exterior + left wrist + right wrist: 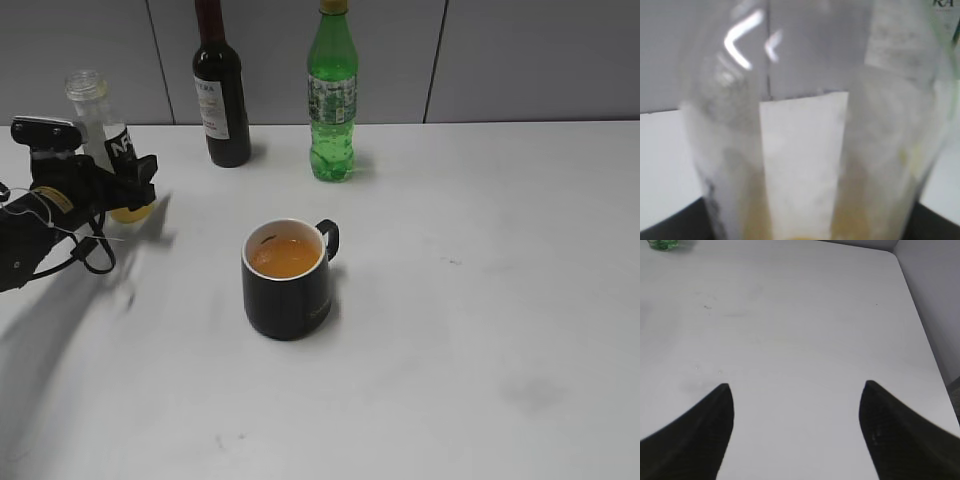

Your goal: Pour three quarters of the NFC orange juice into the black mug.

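White table (480, 330) carrying everything. Wine bottle (221, 85) and green soda bottle (332, 95) parked along far edge, clear of pouring zone, not task items. Mug (287, 280) mid-table, upright, handle to right, orange liquid well up inside, so pour judged done or nearly. Juice bottle (108, 140) upright near far-left corner, only thin orange layer at base, mostly clear above; likely being set down away from mug. Left gripper (125, 185) fingers clenched around bottle's lower body; wrist view filled by bottle wall (805, 150). Right gripper (795, 405) fingers spread wide, grasping nothing, idle over bare table near right edge.
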